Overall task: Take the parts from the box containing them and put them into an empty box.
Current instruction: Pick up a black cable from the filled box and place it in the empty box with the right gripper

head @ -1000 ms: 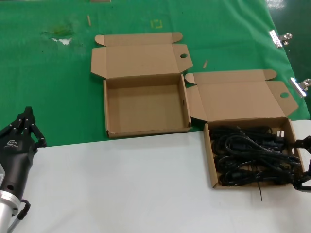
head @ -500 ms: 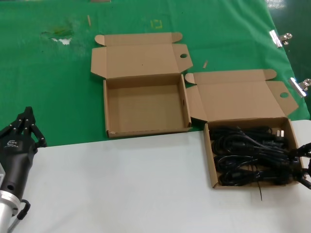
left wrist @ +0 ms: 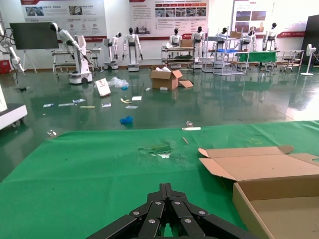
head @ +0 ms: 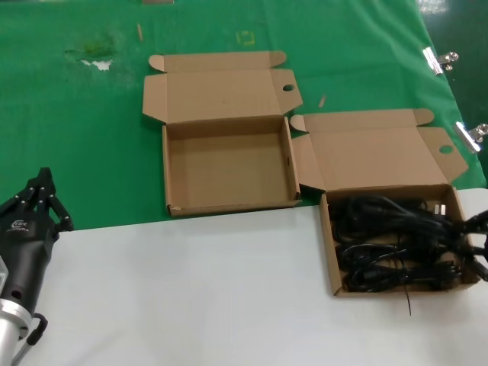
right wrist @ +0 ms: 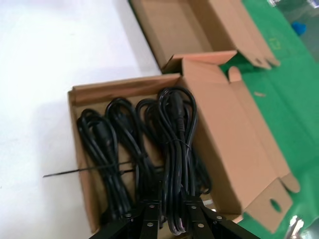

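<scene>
The box with the parts [head: 332,263] lies open at the right on the white surface; its lid also shows a small round hole. Several black cable bundles [head: 385,244] fill it. My right gripper [head: 480,242] is at the box's right end, and in the right wrist view its fingers [right wrist: 151,211] are shut on one cable bundle [right wrist: 175,124], which lies slightly above the others. The empty box [head: 229,164] stands open on the green cloth to the left, with a round hole in its lid [head: 288,88]. My left gripper [head: 43,179] is shut and parked at the near left, empty [left wrist: 166,188].
The two boxes touch at a corner. Metal clips [head: 438,59] [head: 471,136] lie at the right edge of the green cloth [head: 91,114]. Small wooden sticks [head: 322,100] [head: 139,31] lie on the cloth. The white surface [head: 191,282] spans the near side.
My right gripper has moved in over the right end of the full box and closed on a cable bundle, which has shifted towards it. The left arm has not moved.
</scene>
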Available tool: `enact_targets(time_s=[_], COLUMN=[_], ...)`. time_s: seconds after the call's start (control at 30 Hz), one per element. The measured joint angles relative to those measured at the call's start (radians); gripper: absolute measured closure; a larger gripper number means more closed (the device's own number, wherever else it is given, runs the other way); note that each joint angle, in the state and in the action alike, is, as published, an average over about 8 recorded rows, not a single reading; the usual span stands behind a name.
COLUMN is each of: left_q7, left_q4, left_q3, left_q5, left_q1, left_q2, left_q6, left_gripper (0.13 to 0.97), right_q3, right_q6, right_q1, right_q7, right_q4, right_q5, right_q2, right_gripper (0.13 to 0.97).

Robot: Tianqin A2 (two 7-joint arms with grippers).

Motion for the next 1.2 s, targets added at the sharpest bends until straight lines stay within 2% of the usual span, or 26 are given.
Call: enact_targets(time_s=[0.2,0.4,0.8,1.2], left_q7=[0.000,0.000,0.000,0.000], left_q4=[0.000,0.000,0.000,0.000], left_q3=[0.000,0.000,0.000,0.000], left_q5=[0.000,0.000,0.000,0.000], left_q1=[0.000,0.000,0.000,0.000], left_q2=[0.000,0.000,0.000,0.000], left_q6=[0.000,0.000,0.000,0.000], left_gripper=[0.957,0.957,0.957,0.957], right_q3=[0.026,0.027,-0.069,-0.171], right_q6=[-0.003,-0.003,-0.022,-0.018], right_q1=[0.030,0.106,0.288,0.383], right_q7=[0.032,0.083,0.123,0.057], right_q4=[0.035,0.066,0.049,-0.084], right_q5=[-0.008,-0.060,-0.223,-0.333], right_q2=[-0.011,-0.074,-0.331,-0.553], right_gripper=[0.902,0.902,0.902,0.902])
